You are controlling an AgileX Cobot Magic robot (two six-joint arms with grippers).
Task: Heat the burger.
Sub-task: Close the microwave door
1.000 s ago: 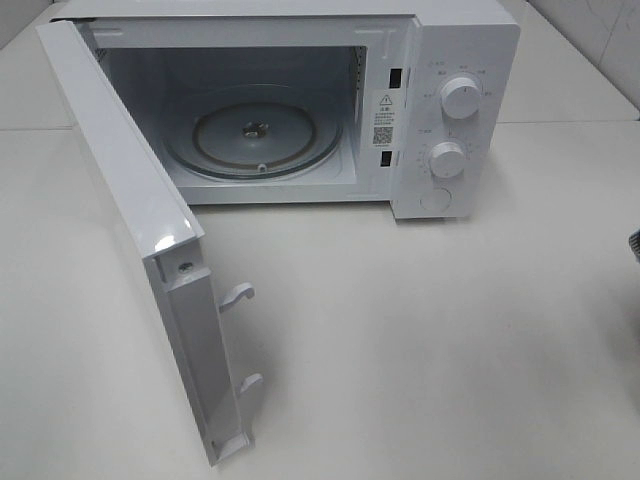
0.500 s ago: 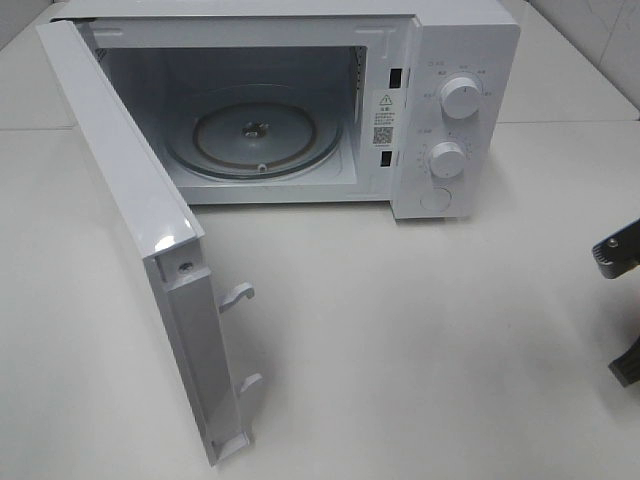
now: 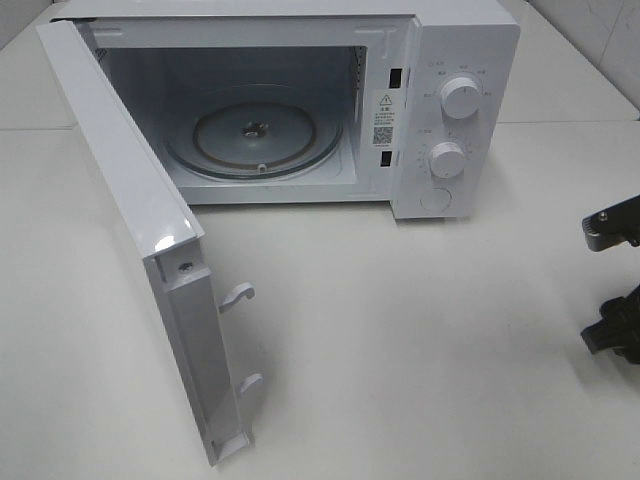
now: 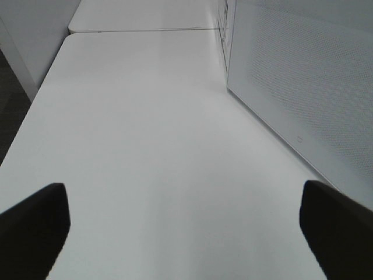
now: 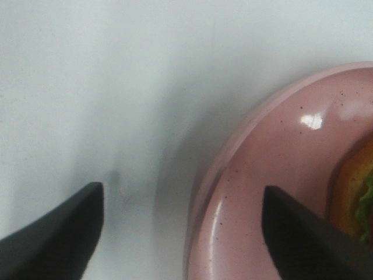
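Pink plate (image 5: 274,175) carried the burger (image 5: 356,195) at right edge of right wrist view | we saw right gripper (image 5: 183,233) parted, straddling plate rim | left gripper (image 4: 186,224) spread wide, empty | microwave (image 3: 300,100) door open

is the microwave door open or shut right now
Open. The microwave door is swung wide toward the camera, showing the bare glass turntable inside the microwave.

microwave (image 3: 470,60) | inner front frame: warning-triangle sticker (image 3: 384,107) with QR code, text too small | dial markings unreadable
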